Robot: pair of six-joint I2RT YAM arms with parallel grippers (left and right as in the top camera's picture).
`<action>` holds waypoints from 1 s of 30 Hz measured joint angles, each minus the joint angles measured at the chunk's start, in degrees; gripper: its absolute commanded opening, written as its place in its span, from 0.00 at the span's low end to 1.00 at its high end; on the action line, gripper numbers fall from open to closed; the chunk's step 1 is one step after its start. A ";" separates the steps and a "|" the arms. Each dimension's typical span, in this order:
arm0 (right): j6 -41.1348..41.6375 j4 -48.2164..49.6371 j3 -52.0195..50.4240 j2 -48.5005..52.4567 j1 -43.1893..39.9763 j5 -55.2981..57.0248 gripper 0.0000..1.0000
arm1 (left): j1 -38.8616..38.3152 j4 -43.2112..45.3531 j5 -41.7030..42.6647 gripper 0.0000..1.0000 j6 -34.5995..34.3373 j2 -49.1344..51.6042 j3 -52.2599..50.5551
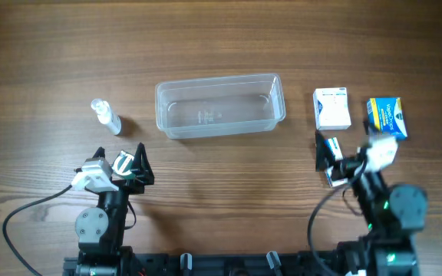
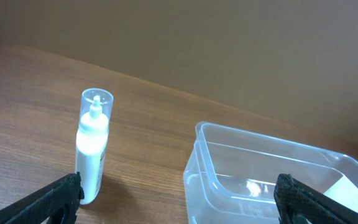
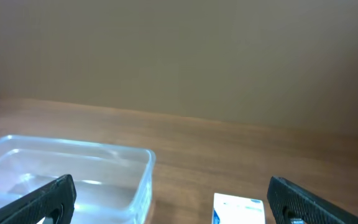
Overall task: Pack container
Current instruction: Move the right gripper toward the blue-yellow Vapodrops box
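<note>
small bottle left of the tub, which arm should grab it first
Left. The small bottle stands just ahead of the open left gripper; the right gripper sits beyond the container, by the boxes.

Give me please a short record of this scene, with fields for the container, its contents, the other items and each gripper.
container: clear plastic tub, upright, in the middle of the table
contents: nothing visible inside
left of tub: small white bottle with a clear cap, upright, apart from the tub
right of tub: white box, then blue box farther right
left gripper: open, near the bottle
right gripper: open, near the boxes
</note>
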 measured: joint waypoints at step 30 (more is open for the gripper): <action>-4.33 -31.58 47.01 60.48 -14.64 1.05 1.00 | 0.00 0.00 0.00 1.00 0.00 0.00 0.00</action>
